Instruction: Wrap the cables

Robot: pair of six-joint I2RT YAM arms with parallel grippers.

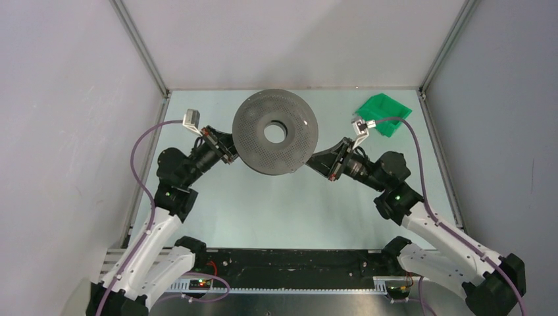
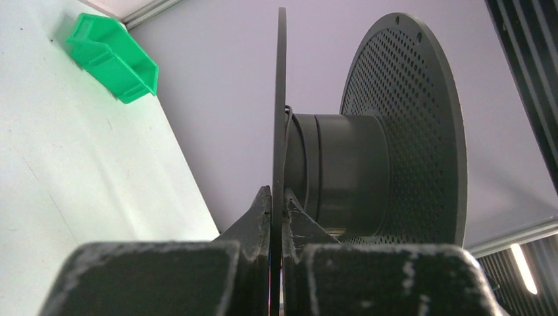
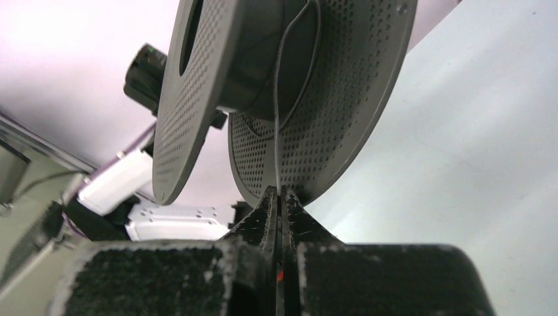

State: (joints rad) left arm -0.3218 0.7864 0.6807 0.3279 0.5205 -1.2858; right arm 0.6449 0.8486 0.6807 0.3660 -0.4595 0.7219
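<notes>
The dark grey spool (image 1: 276, 132) with two perforated discs is held up above the table between both arms. My left gripper (image 1: 227, 150) is shut on the rim of one disc (image 2: 279, 131); the hub (image 2: 342, 172) and the other disc show to the right. My right gripper (image 1: 322, 160) is shut on the thin dark cable (image 3: 279, 125), which runs straight up from my fingertips, between the two discs, and curls around the hub (image 3: 263, 59). A bit of the cable also shows at the hub in the left wrist view (image 2: 289, 118).
A green bin (image 1: 383, 113) sits at the back right of the table, also in the left wrist view (image 2: 115, 58). The enclosure walls and metal frame posts (image 1: 141, 49) close in the back and sides.
</notes>
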